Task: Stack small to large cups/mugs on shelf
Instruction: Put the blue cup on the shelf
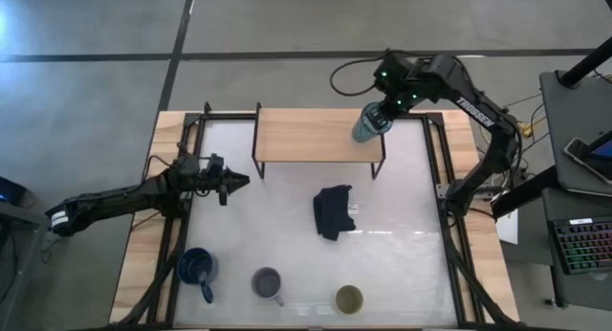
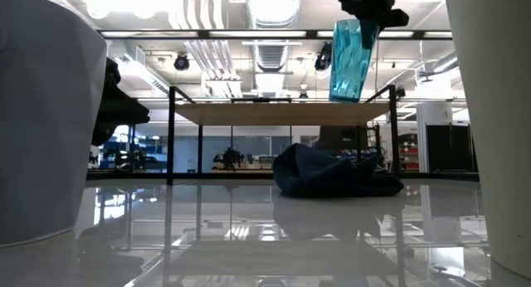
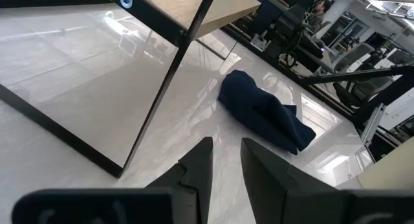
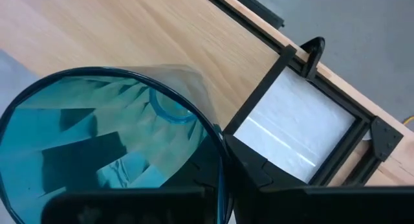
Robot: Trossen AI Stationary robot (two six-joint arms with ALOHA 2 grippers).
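The light-wood shelf (image 1: 320, 135) stands at the table's far side. Over its right end my right gripper (image 1: 384, 109) is shut on the translucent teal mug (image 2: 353, 59), whose base hangs slightly tilted just over the board (image 2: 282, 113); whether it touches, I cannot tell. Along the near edge stand the dark blue mug (image 1: 196, 267), the grey-lavender mug (image 1: 267, 283) and the beige cup (image 1: 349, 298), each on its base. My left gripper (image 3: 226, 169) waits open at the table's left side, in front of the shelf's left leg, with nothing between its fingers. My right gripper pinches the teal mug's wall at the rim (image 4: 218, 153), one finger inside the mug and one finger (image 4: 259, 179) outside. The fingers come from above, slanting down. The mug hangs below them with its mouth up, a little tilted.
A dark navy cloth (image 1: 334, 211) lies crumpled mid-table, in front of the shelf's right half. Black frame rails (image 1: 435, 168) run along the table's left and right sides. The shelf's left and middle board is bare. In the low view two near vessels (image 2: 41, 113) block both sides.
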